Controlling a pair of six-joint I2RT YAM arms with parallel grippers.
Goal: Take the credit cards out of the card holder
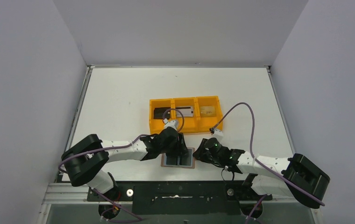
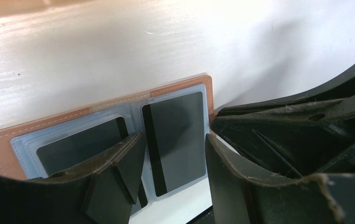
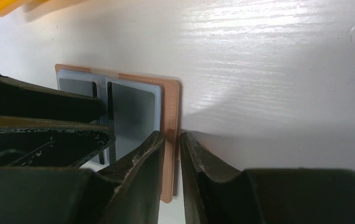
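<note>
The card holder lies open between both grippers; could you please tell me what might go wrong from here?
The right gripper only straddles the card holder's thin brown edge, so the holder might slide or lift when a card is pulled. The dark cards sit in clear sleeves; the left gripper could slip off or pinch sleeve too.

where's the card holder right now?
Top view: the card holder lies open, centre, by the table's near edge, on the near side of the orange tray; left pincer over it, right pincer at its right edge.
</note>
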